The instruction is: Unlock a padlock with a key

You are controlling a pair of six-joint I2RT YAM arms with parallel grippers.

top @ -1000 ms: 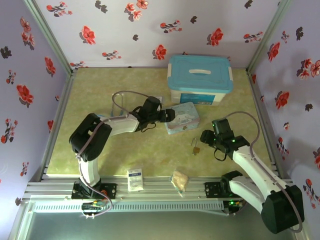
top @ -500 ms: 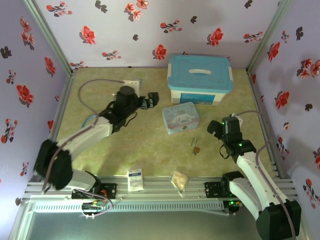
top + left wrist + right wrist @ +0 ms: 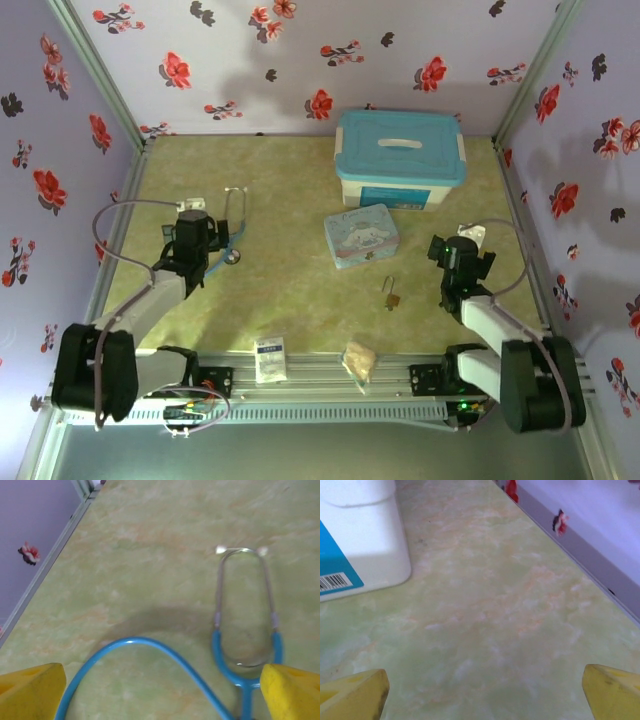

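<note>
Left claw point(image 3: 162, 692) back over stethoscope point(image 3: 135, 641), wide.

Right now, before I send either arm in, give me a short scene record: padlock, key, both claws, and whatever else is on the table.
padlock: flat on the table, on the near side of the pale-blue tin, untouched
key: too small to make out
left claw: open, empty, aimed at the blue stethoscope
right claw: open, empty, over bare table, storage box to its left
near edge: white sachet, tan snack packet
</note>
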